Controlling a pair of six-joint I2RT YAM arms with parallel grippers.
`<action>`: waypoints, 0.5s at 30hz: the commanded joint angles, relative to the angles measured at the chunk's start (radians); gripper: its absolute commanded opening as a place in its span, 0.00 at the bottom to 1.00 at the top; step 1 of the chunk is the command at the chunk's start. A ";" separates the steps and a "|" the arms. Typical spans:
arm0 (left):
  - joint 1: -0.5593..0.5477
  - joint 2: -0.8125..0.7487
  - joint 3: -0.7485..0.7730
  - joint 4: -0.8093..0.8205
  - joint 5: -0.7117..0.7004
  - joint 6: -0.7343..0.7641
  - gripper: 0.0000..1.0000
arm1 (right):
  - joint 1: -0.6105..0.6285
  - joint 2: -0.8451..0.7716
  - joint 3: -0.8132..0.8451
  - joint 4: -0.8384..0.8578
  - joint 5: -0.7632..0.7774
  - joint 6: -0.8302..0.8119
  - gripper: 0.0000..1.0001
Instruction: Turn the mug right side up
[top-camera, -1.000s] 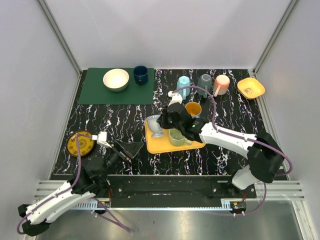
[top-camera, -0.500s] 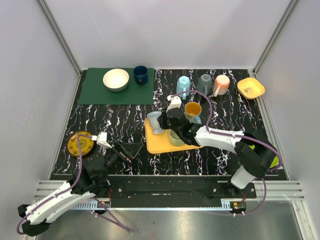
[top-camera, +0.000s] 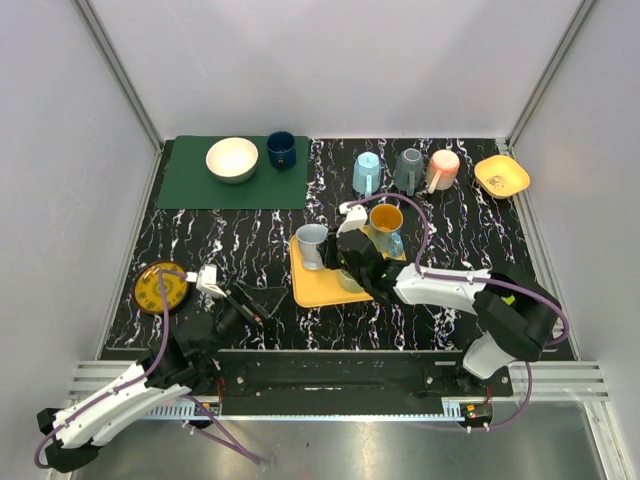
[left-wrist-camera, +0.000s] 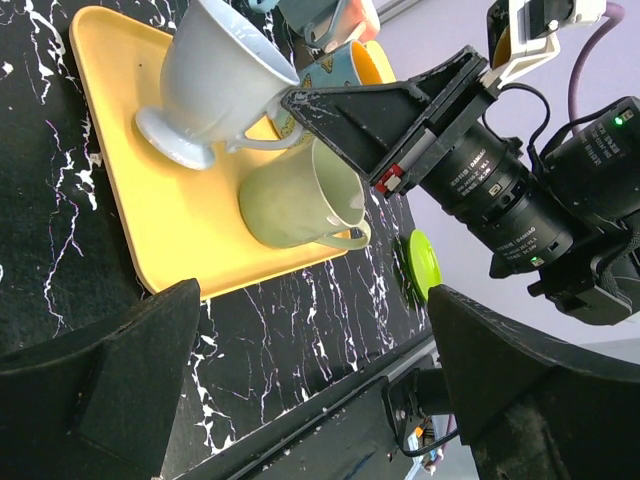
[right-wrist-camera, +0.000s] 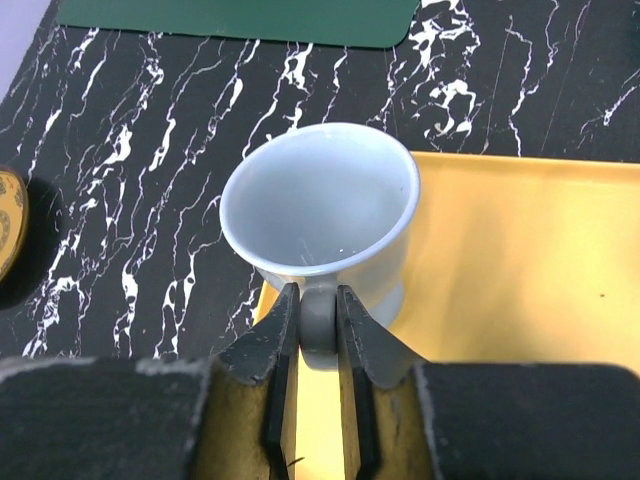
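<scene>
Right wrist: right claw (right-wrist-camera: 318, 300) pinches the mouth-up mug (right-wrist-camera: 320, 195) by its handle (right-wrist-camera: 318, 322); left claw (left-wrist-camera: 315, 335) wide open.

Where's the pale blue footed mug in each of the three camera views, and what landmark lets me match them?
Top external: the pale blue mug is at centre, on the left end of the yellow tray.
Left wrist: the mug is upper left, beside the green mug.
Right wrist: the mug is at centre, its handle in the right gripper.
Shared landmark: the yellow tray.
</scene>
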 joint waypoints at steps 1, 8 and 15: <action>0.000 -0.135 -0.004 0.052 0.002 -0.008 0.99 | 0.018 -0.030 -0.008 -0.104 0.029 0.012 0.07; 0.000 -0.134 -0.011 0.048 0.008 -0.020 0.99 | 0.027 -0.042 0.009 -0.204 0.028 0.037 0.26; 0.000 -0.117 -0.008 0.048 0.020 -0.026 0.99 | 0.033 -0.029 0.053 -0.296 0.012 0.046 0.41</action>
